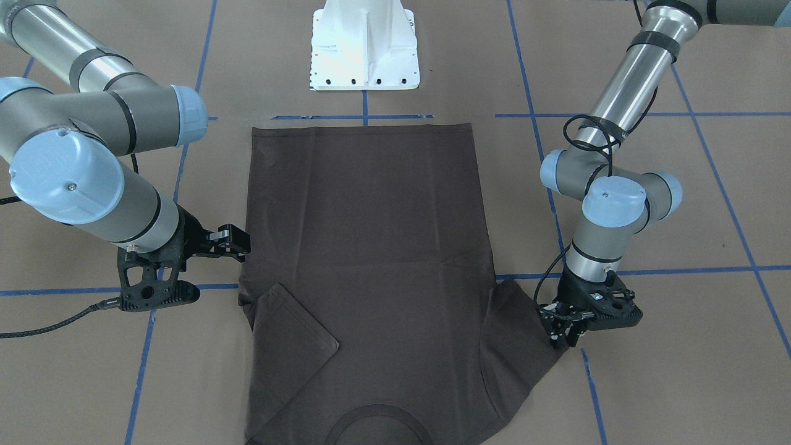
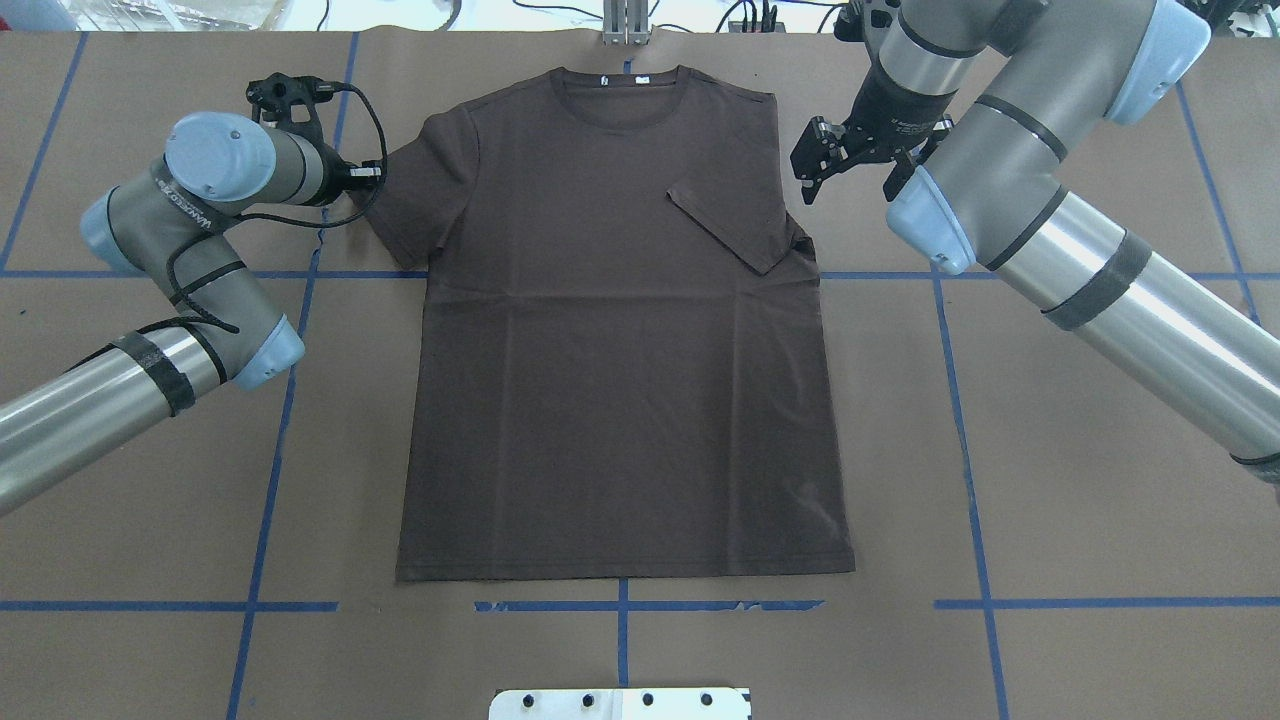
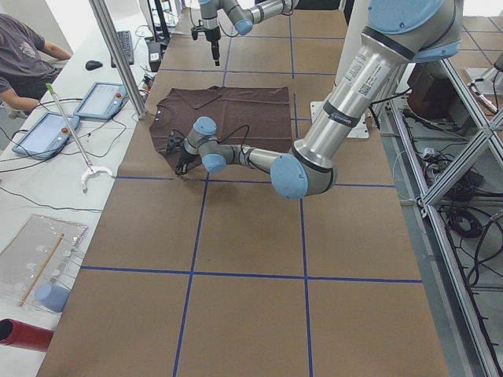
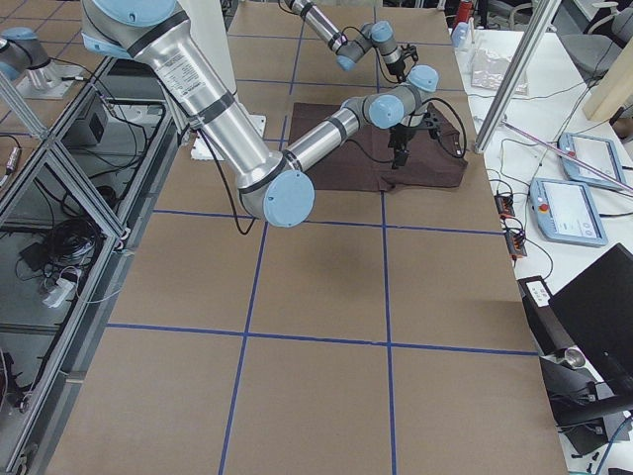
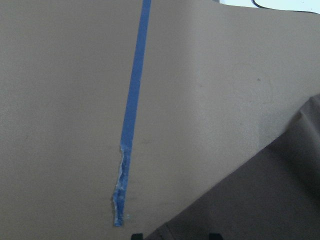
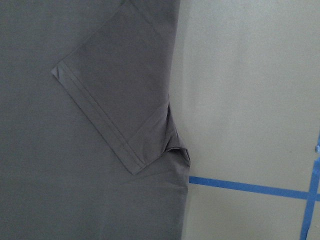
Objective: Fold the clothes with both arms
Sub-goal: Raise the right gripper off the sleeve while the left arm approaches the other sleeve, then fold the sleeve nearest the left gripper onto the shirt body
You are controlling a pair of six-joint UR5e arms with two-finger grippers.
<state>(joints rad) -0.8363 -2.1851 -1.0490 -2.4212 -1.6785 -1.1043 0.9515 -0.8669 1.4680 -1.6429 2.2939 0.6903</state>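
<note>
Exterior front-facing, left gripper [image 1: 565, 334] at T-shirt sleeve [image 1: 522, 337]

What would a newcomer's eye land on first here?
The dark brown T-shirt lies flat in the middle of the table, with its collar away from the robot. The sleeve on the robot's right is already folded in over the chest, while the other sleeve is spread out. The left gripper sits at that sleeve's edge, and the right gripper hovers open just beside the shirt.

T-shirt [image 2: 620, 350] on table [image 2: 1000, 450], before pedestal [image 2: 620, 703]
</note>
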